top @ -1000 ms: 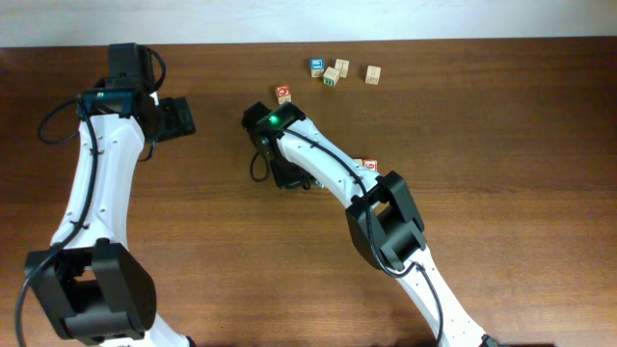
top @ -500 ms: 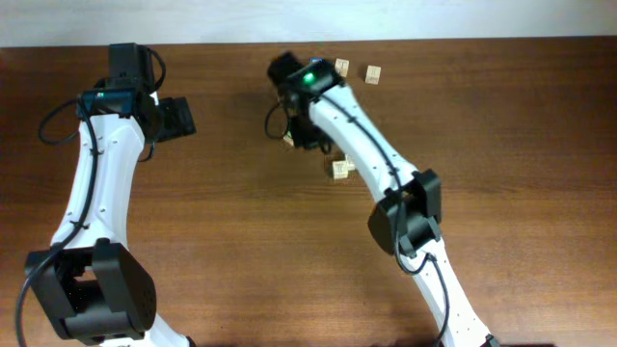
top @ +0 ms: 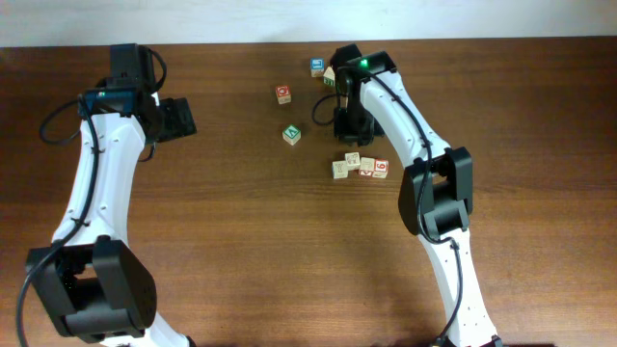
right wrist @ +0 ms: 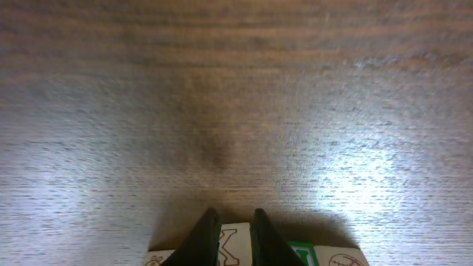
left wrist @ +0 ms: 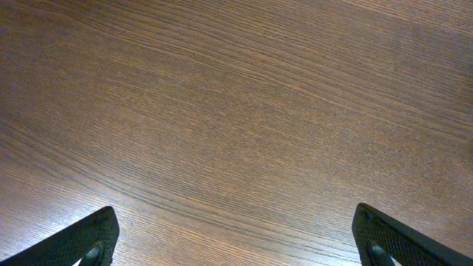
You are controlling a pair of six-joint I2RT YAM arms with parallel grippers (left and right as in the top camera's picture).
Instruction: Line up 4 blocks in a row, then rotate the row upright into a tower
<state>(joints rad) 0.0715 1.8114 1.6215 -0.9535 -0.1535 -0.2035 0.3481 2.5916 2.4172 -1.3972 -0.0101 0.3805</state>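
Sitting nearest the arm bases, a short row of blocks (top: 339, 170) is lying edge to edge on the table (top: 540, 241). It's three or four, can't split them cleanly from overhead. The one at the R end is showing a red mark, too small to read. A bit further out and apart to the L, the green-marked block (top: 291, 135) is lying alone. Just beyond the row, the right gripper (right wrist: 235, 218) is hovering low w/ fingers drawn nearly together, only a slit btwn them, nothing clamped. Its wrist cam is catching block faces at the bottom edge: an X block (right wrist: 235, 251) w/ a red-outlined "X", plus green and red marks cut off by the frame. Way off L, the left gripper (left wrist: 233, 209) is hanging spread wide and empty over bare wood. Furthest out are sitting the red-top cube (top: 282, 93), the blue-top cube (top: 317, 66) and a far pale block (top: 331, 77) half under the R arm. Progress, my guess: the row is looking handled, so prob past halfway, w/ the green-marked and far pale ones maybe left. Turns can't be confirmed from these views.
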